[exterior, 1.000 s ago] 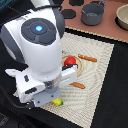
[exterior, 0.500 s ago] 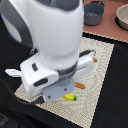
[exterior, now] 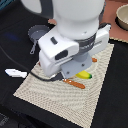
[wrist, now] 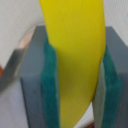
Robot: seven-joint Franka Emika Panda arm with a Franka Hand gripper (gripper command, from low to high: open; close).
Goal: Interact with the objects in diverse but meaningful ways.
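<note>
While the banana (wrist: 75, 55) is sitting between the green pads (wrist: 51, 85), the gripper (wrist: 77, 95) is pinching it on both flanks. Squeezing gently and lifting straight should keep the curved toy from twisting out. Only the wrist view is showing this grasp. In the exterior view the arm (exterior: 75, 40) is hiding the fingers, leaving just the banana's end (exterior: 85, 76) peeking out over the mat (exterior: 55, 97), beside an orange handle, with the pan (exterior: 36, 34) sitting well apart near the mat's far corner.
</note>
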